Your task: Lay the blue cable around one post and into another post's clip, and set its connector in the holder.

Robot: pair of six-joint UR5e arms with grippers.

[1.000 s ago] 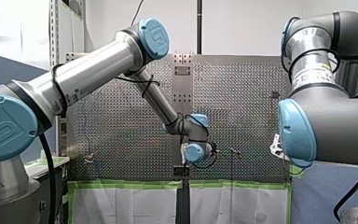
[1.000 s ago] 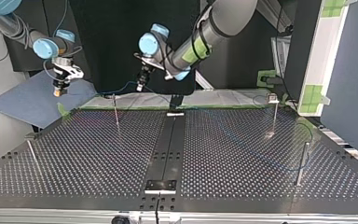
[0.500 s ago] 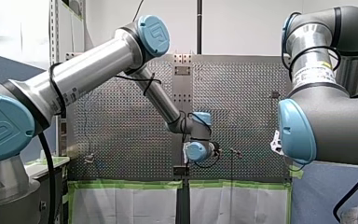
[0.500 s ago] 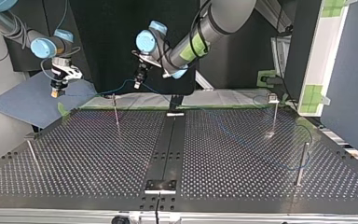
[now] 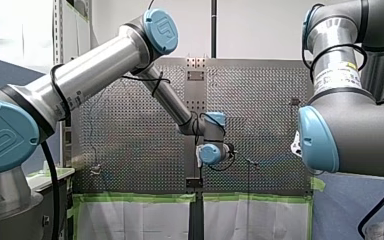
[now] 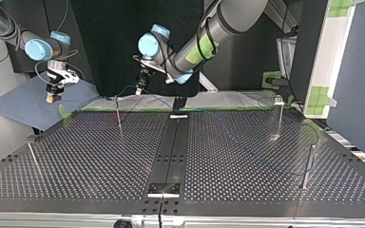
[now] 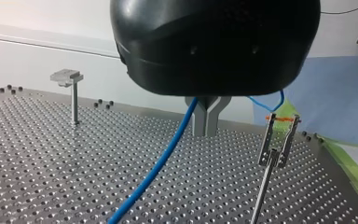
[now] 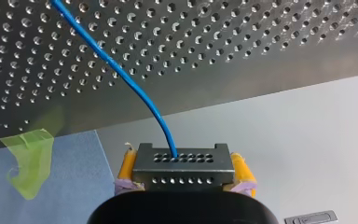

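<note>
Our left gripper (image 7: 207,130) is clamped on the blue cable (image 7: 161,161), and the clip post (image 7: 276,140) stands just beside it. Our right gripper (image 8: 183,161) pinches the connector (image 8: 182,173) between yellow pads. We judge that the cable should be taut and lowered squarely into the fork, which only the left wrist view shows; the top view alone shows the slack trailing behind.

Metal and plastic
The table (image 7: 51,177) is finished in dull metal; above it, the blue cable (image 7: 154,168) is smooth-sheathed, its connector (image 8: 182,170) grey metal.

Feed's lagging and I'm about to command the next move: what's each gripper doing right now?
Left gripper: closed on the blue cable.
Right gripper: closed on the connector.
</note>
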